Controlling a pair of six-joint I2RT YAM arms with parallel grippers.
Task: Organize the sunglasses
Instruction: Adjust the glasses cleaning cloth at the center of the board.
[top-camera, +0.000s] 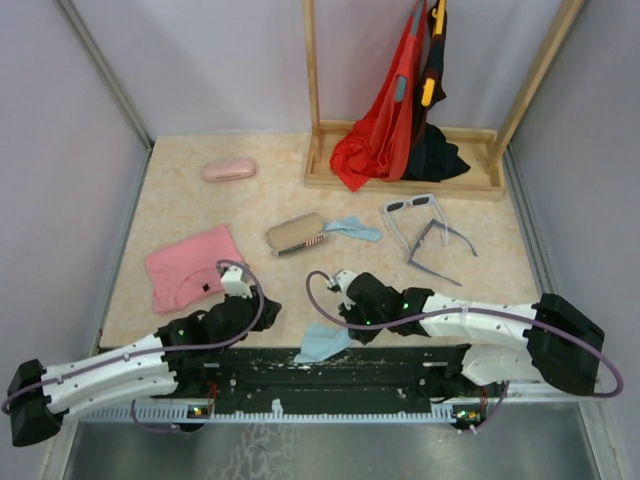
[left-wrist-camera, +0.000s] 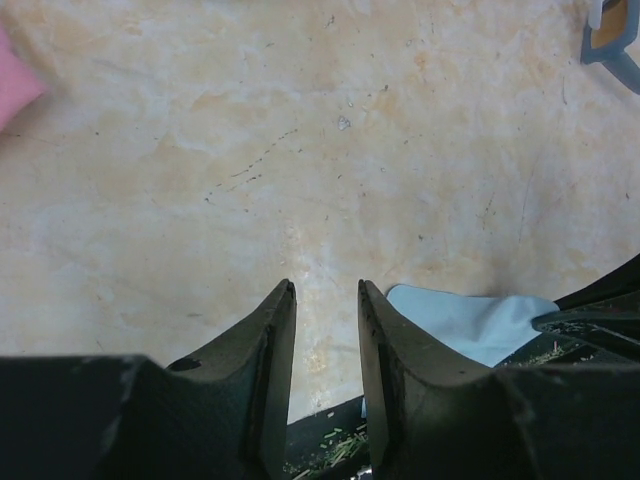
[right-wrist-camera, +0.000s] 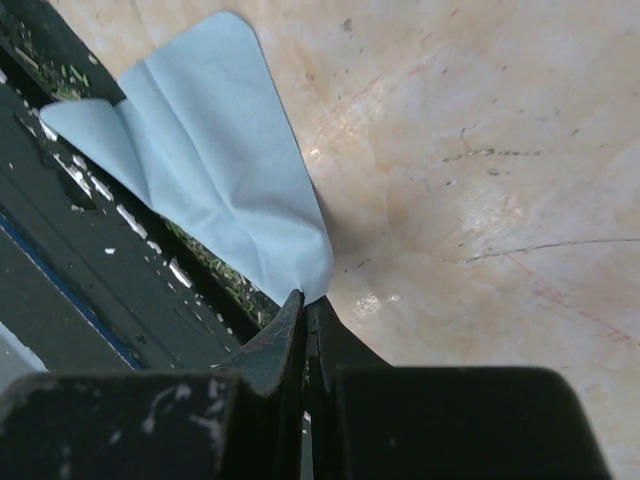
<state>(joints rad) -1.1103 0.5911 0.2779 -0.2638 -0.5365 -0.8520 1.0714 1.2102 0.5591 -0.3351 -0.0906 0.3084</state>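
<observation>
Right pincer is pinching shut on a light-blue cloth at the worktop's near edge; left pincer is hovering slightly open, empty; white sunglasses are lying just beside grey sunglasses, far right

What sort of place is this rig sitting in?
Probably a lab test cell: plain pale walls box in a marble-look table, two robot arms are bolted at its edge, and props like a clothes rack, sunglasses and a cloth are laid out.
</observation>
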